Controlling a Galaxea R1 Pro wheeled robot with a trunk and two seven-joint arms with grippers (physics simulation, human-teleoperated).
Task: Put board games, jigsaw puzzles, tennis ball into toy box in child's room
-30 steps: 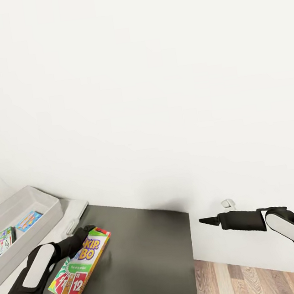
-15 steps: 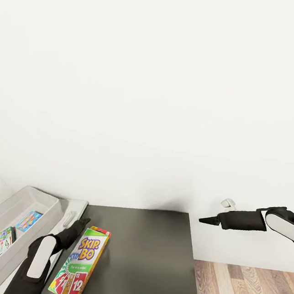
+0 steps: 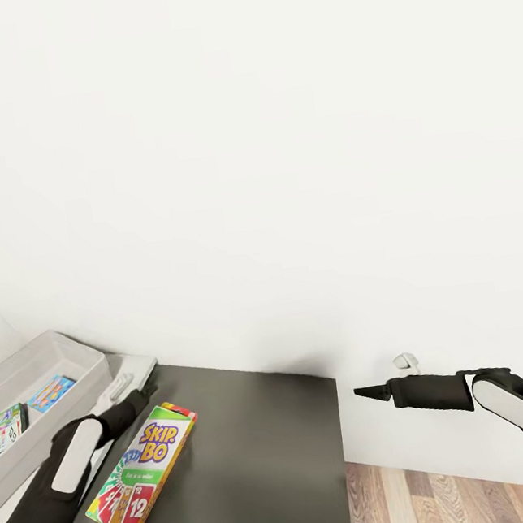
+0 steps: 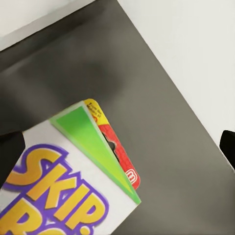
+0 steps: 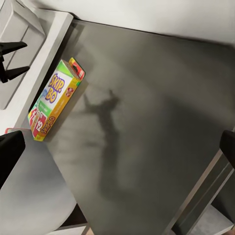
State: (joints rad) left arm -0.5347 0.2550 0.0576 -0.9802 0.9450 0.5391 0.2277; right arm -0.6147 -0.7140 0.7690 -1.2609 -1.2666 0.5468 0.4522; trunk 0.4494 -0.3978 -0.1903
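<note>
Toy box [image 3: 37, 367] far left, two game boxes inside. Left gripper [image 3: 143, 388] reaches forward, jaws spread, holding nothing; SKIP-BO box [image 3: 144, 471] lies flat just beside it on dark cabinet top [image 3: 260, 450]. Right gripper [image 3: 368, 394] points leftward, level, beyond cabinet's edge; jaw gap unreadable.

Bare cabinet top [image 3: 260, 450] beside SKIP-BO box [image 3: 142, 472]

SKIP-BO box [image 3: 144, 471] flat on cabinet top [image 3: 261, 458], near its left edge; toy box [image 3: 40, 387] further left on table [image 3: 132, 371].
</note>
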